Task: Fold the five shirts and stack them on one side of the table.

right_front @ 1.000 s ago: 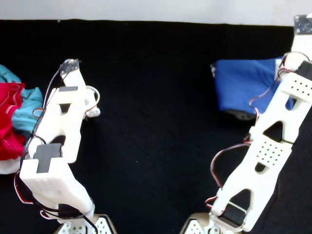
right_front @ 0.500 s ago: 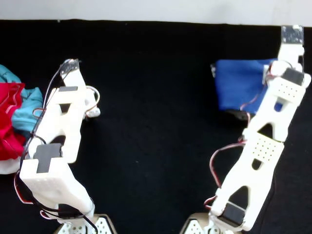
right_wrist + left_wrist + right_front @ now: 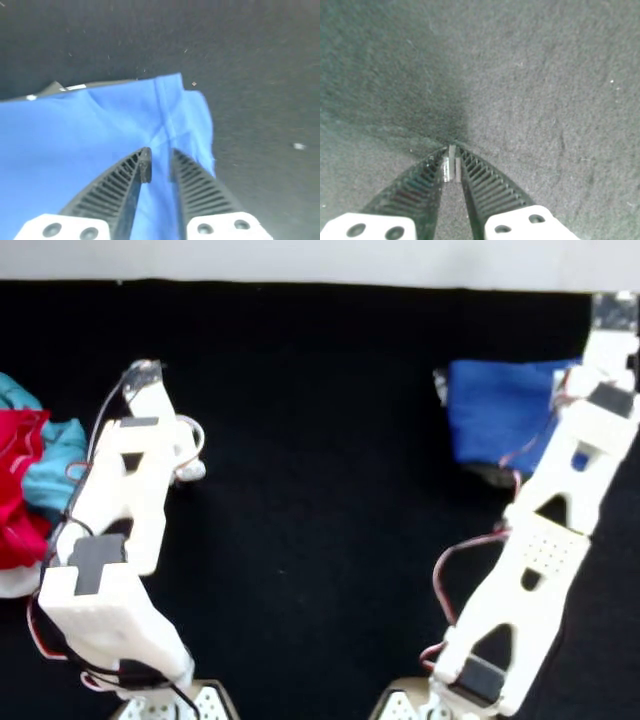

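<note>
Blue shirt [image 3: 495,420] folded flat on black surface [image 3: 320,390]. Grey edge [image 3: 488,475] peeks from under blue shirt, perhaps another garment.

Right gripper [image 3: 159,162] above blue shirt, near its edge; fingers slightly parted, nothing between them.

Left gripper [image 3: 452,167] well apart from blue shirt, low over bare surface; fingers closed tip to tip, empty.

Red shirt [image 3: 20,475] and teal shirt [image 3: 60,445] crumpled in heap, far across surface from blue shirt.

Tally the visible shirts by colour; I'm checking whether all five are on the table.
Blue shirt: 1
Red shirt: 1
Teal shirt: 1
White cloth: 1
Grey cloth beneath the blue one: 1
Total: 5
</note>
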### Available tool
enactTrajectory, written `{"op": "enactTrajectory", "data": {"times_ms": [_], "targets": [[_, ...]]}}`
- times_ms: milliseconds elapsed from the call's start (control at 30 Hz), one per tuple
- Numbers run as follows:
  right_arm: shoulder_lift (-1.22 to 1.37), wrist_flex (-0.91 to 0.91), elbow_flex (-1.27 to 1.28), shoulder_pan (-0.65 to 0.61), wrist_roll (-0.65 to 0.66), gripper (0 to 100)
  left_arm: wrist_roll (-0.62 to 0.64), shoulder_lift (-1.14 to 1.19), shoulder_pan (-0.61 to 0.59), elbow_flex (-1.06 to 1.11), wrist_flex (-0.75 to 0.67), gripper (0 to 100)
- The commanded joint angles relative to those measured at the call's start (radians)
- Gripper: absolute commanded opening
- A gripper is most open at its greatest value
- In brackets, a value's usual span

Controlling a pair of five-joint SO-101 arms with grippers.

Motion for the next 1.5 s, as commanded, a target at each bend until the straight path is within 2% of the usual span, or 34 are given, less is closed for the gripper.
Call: {"op": "enactTrajectory", "data": {"times_ms": [0, 433, 533, 633, 800, 933, 1067, 1233, 1367, 1467], "targets": [[-0.165, 0.096, -0.013, -0.005, -0.011, 19.5, 0.008, -0.016, -0.005, 0.002, -0.041, 1], [-0.584, 0.506, -0.012, -0.033, -0.008, 19.5, 0.008, -0.016, -0.005, 0.001, -0.041, 1], [-0.699, 0.51, 0.004, -0.03, -0.009, 19.5, 0.008, -0.016, -0.005, 0.001, -0.041, 1], [-0.848, 0.51, 0.122, -0.028, -0.028, 19.5, 0.008, -0.016, -0.005, 0.001, -0.041, 1], [-1.267, 0.51, 0.605, -0.061, -0.14, 19.5, 0.008, -0.016, -0.005, 0.001, -0.041, 1], [-1.613, 0.501, 1.053, -0.14, -0.15, 19.5, 0.008, -0.016, -0.005, 0.001, -0.041, 1], [-1.856, 0.43, 1.417, -0.203, -0.152, 19.5, 0.008, -0.016, -0.005, 0.001, -0.041, 1], [-2.031, 0.34, 1.84, -0.269, -0.152, 19.5, 0.008, -0.016, -0.005, 0.001, -0.04, 1], [-2.109, 0.2, 2.193, -0.338, -0.152, 19.5, 0.005, -0.019, -0.005, -0.001, -0.035, 1], [-2.152, 0.061, 2.4, -0.404, -0.146, 19.5, 0.002, -0.033, -0.042, -0.019, 0.081, 1]]}}
